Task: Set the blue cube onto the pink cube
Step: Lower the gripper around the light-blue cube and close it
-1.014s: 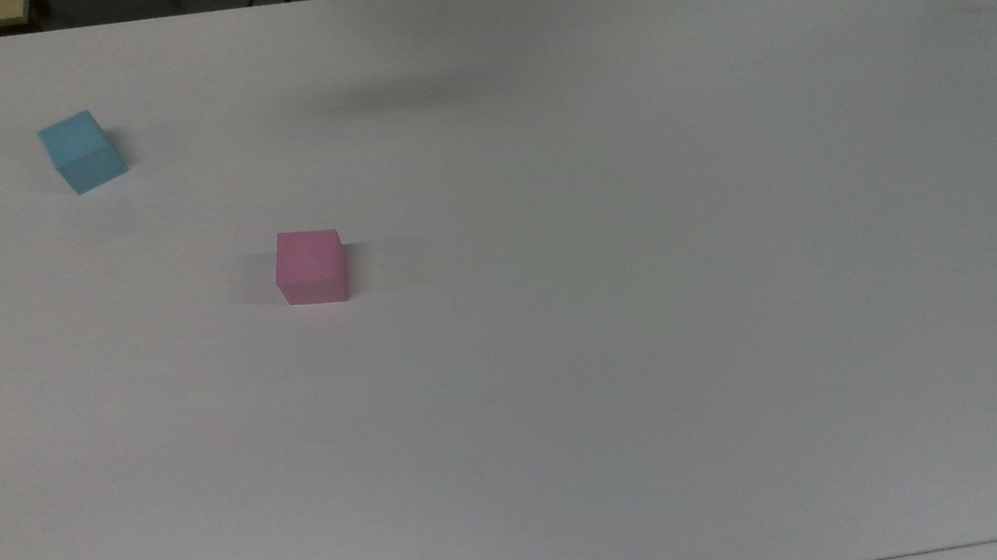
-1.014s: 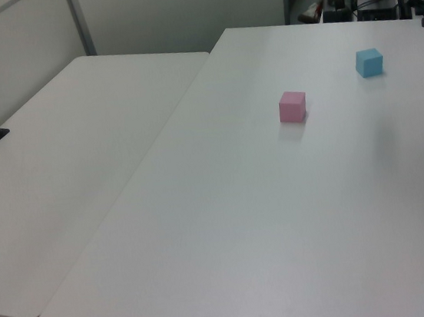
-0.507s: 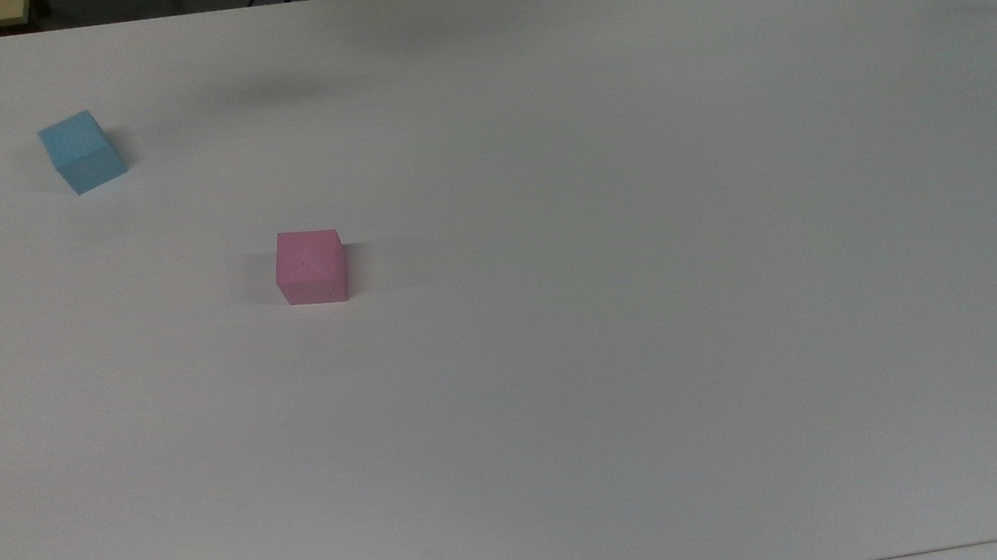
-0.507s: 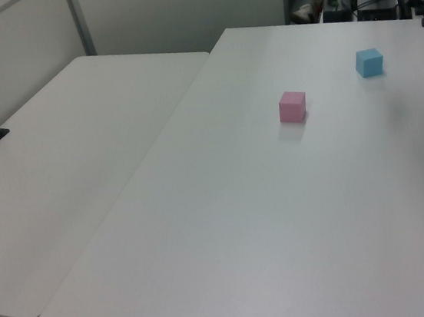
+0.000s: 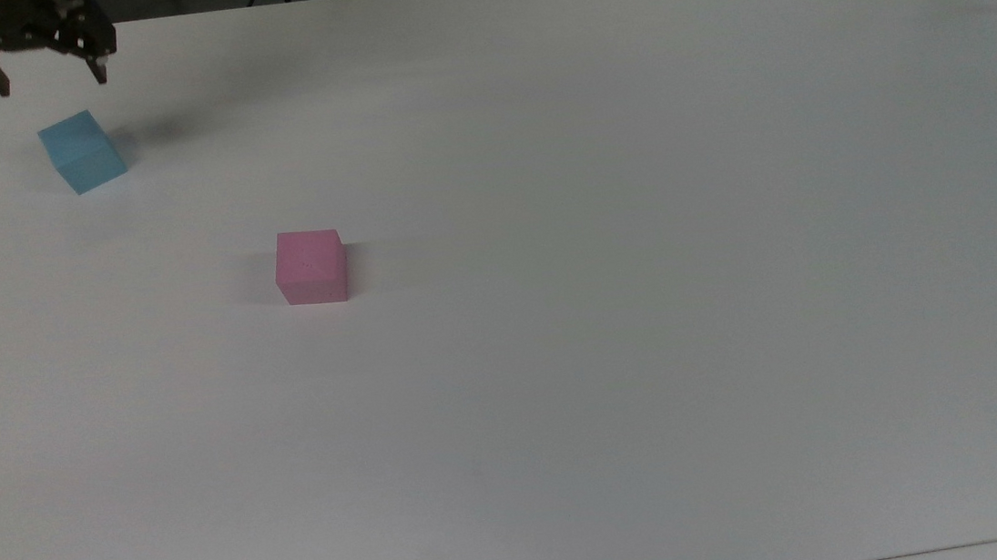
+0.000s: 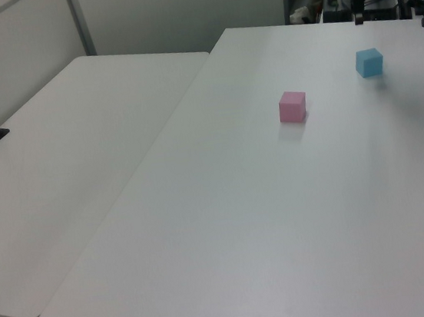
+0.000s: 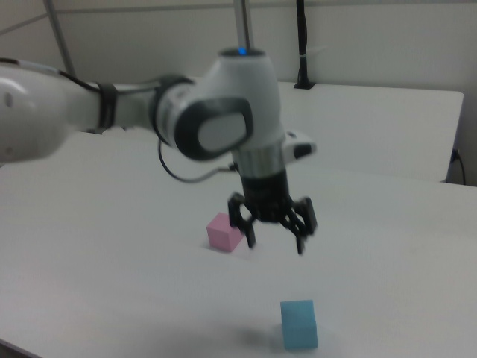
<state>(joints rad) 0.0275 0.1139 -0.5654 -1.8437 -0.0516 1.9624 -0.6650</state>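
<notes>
Gripper [image 7: 275, 242] of the Panda arm hangs with its fingers spread apart and empty above the white table [image 5: 612, 324], the blue cube [image 7: 299, 324] resting on the table below it and slightly off to one side; the pink cube [image 7: 226, 232] sits well apart, beyond the gripper in the right view; a clean pickup likely calls for centring over the blue cube, squaring the fingers to its turned faces, then descending straight

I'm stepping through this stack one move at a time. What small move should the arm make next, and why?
Probably lower straight onto the blue cube: the gripper hangs open above it, apart from it, and the pink cube stands bare.
</notes>
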